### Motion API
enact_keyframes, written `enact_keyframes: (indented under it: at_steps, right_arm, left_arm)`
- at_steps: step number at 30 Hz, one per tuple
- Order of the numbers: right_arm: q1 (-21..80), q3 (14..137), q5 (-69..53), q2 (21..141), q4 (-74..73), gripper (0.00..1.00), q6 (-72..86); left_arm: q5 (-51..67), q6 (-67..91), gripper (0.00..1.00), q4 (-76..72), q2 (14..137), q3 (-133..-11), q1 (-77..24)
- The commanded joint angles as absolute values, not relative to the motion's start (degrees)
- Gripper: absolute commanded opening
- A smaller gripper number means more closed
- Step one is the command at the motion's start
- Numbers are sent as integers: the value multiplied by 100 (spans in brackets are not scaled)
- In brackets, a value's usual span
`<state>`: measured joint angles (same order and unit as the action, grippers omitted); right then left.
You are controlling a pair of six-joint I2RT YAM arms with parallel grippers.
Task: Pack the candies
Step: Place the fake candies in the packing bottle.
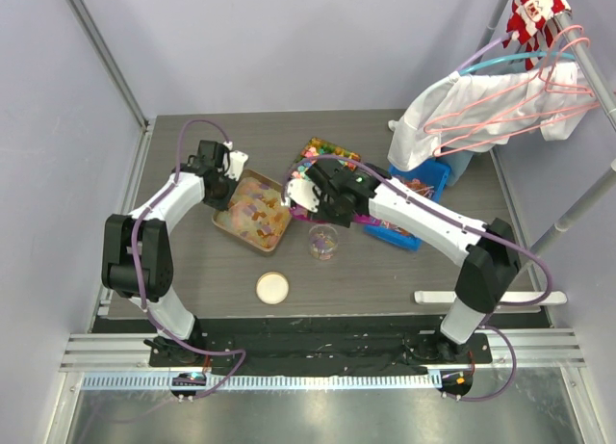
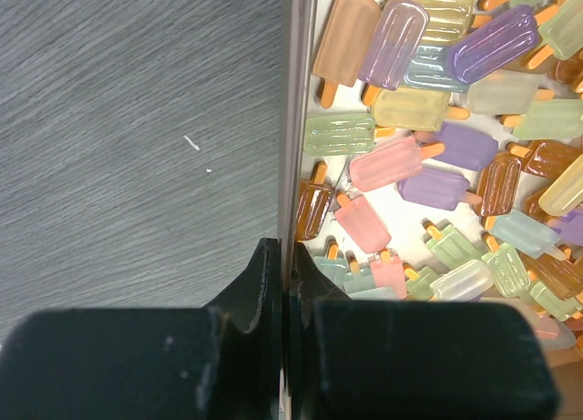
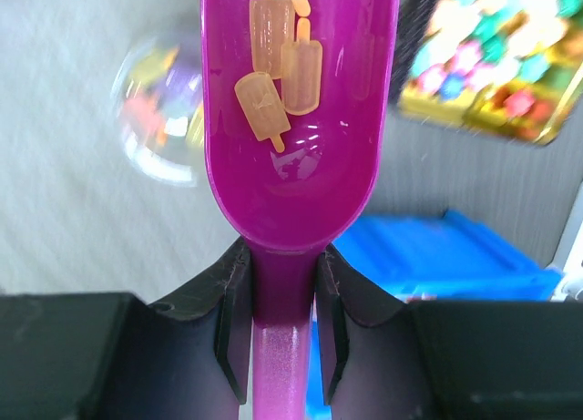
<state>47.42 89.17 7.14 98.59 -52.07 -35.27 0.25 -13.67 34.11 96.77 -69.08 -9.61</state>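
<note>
— Between the right gripper (image 3: pixel 282 261) fingers: what?
— Handle of a magenta scoop (image 3: pixel 291 192), clamped from both sides. The bowl points away from the gripper. Three orange popsicle-shaped candies (image 3: pixel 282 69) lie toward the bowl's far end. A paler piece is cut off by the frame edge.
— Beyond the scoop?
— Ahead and left of the gripper is a clear cup (image 3: pixel 159 110). It is blurred, with colours showing through; contents unclear. A blue bin (image 3: pixel 474 256) sits just to the gripper's right. Farther ahead-right is a gold-rimmed tray (image 3: pixel 492 74) of bright mixed pieces, also blurred.
— Left gripper (image 2: pixel 287 288)?
— Closed, pinching the thin rim of a metal tray (image 2: pixel 296 119), one finger outside and one inside. To the gripper's right, inside the tray, lie many more candies in pink, purple, pale green, yellow and brown, overlapping loosely. To its left is bare grey desk (image 2: pixel 137 119).
— Anything farther off?
— From overhead, a pale round disc (image 1: pixel 272 288) lies flat on the desk, behind both grippers toward the arm bases.
</note>
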Motion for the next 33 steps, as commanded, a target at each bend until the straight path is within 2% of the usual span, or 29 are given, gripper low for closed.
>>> enact_keyframes:
  at_steps: [1,11,22,33]
  right_arm:
    - [4676,8509,501,9273,-5818,1,-4060]
    - [4606,8183,870,8868,-6661,1,-4578]
    - [4614,8516,1714,9527,-7172,1,-4975]
    - [4790,9395,2303,10230,-7698,1,-4860]
  left_arm:
    - [308,-1230,0,3076,9360,-7102,-914]
    - [246,-1257,0,3076,9334,-7101,-835]
    - [193,-1301,0,3076,9343,-7084,-791]
    - [272,-1283,0,3076,9369,-7093,-782]
